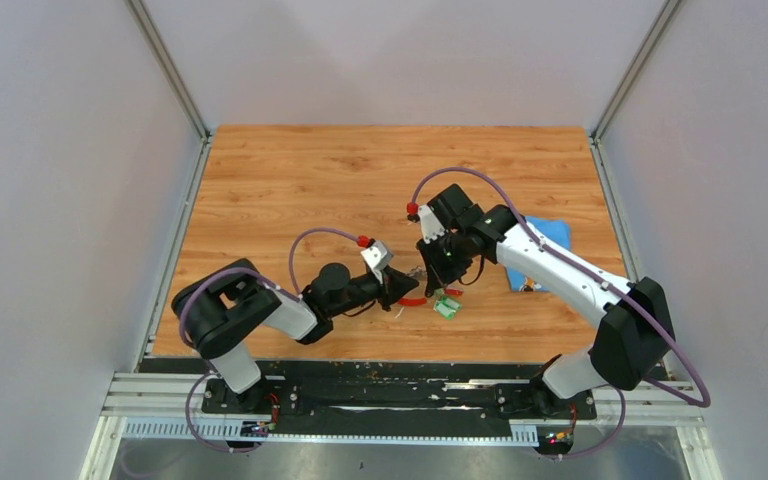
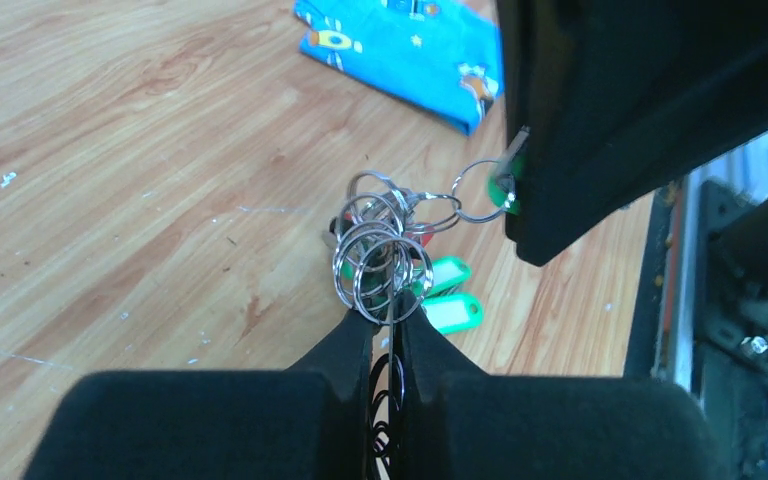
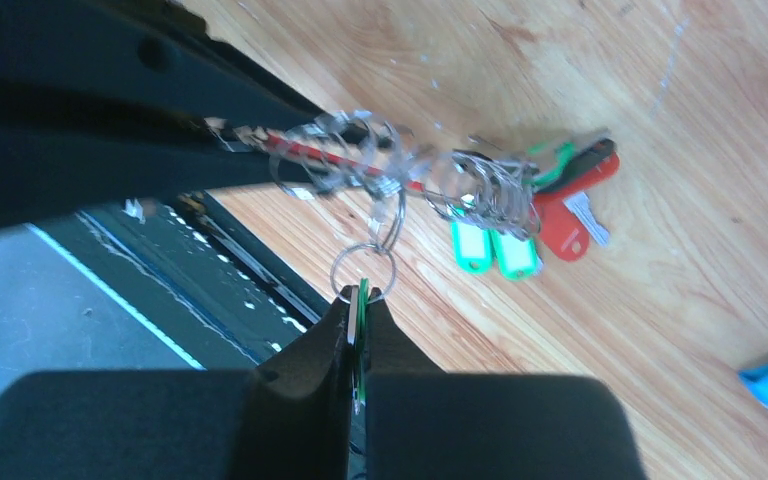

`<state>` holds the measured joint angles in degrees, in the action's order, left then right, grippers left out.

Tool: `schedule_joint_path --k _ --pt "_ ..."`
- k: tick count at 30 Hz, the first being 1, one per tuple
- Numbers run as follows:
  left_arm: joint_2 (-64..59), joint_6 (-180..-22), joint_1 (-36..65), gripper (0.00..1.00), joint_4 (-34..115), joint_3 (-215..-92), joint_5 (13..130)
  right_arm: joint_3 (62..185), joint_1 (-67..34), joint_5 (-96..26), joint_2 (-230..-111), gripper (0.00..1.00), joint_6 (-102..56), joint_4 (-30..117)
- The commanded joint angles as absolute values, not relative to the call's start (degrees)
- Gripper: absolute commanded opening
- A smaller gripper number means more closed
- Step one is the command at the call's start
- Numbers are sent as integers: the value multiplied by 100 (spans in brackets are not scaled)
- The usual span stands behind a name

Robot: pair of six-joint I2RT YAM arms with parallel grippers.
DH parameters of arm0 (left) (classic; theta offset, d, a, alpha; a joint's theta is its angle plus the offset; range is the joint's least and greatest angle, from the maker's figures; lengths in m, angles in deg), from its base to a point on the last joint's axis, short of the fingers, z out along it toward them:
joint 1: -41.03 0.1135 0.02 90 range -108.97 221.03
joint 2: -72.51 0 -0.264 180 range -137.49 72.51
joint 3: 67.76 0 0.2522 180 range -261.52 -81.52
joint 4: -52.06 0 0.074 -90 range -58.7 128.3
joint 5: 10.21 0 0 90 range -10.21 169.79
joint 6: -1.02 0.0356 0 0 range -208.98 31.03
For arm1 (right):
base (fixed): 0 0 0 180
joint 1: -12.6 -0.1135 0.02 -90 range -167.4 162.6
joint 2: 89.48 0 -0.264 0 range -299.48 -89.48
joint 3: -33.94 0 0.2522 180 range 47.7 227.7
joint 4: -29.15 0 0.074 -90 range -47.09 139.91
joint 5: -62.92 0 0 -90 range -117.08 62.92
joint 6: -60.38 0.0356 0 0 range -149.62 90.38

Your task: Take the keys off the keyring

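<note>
**Two grippers closed on one bunch of keys above a wood-grain table**

The black two-finger left gripper (image 2: 388,322) has its jaws pressed almost together. Their tips pinch the thin silvery metal keyring (image 2: 385,255). The keyring is a tangle of round, glossy wire split rings that overlap, so their number cannot be counted. In the right wrist view, a slim red curved piece (image 3: 305,152) runs through the tangle.

The small plastic-headed keys (image 3: 517,255) hang from the rings just beyond the left fingertips. Two heads there are bright green, smooth rounded rectangles, each with a white label window. Two are red, and one of those is partly dark. Whether they rest on the wood cannot be told.

The black right gripper (image 3: 360,300) is clamped tight on a third green head, seen edge-on as a flat sliver. One single split ring (image 3: 363,268) stands just above its fingertips. That ring links through a second ring to the tangle held by the left gripper. The two grippers face each other, close together but apart, with the rings strung between them.

One bright blue cloth (image 2: 400,45), soft, flat and printed with small rockets, lies well past the keys, farthest from the left gripper. Everything sits over the single light-brown, matt laminate table (image 1: 300,180).
</note>
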<state>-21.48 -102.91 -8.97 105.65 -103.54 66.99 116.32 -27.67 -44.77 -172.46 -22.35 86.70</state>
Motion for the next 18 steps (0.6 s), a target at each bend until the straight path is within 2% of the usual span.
schedule_joint_path --k 1,5,18 --pt "-2820 -11481 -422 0 12609 -10088 6178 11798 -2847 -3940 -17136 1 -2517 9254" --pt "-2947 -11641 -309 0 12659 -10201 5562 11859 -2837 -3926 -17087 1 -2543 9296" --pt "-2711 -11890 -309 0 12580 -10204 5434 12147 -2841 -4114 -17039 1 -2544 9362"
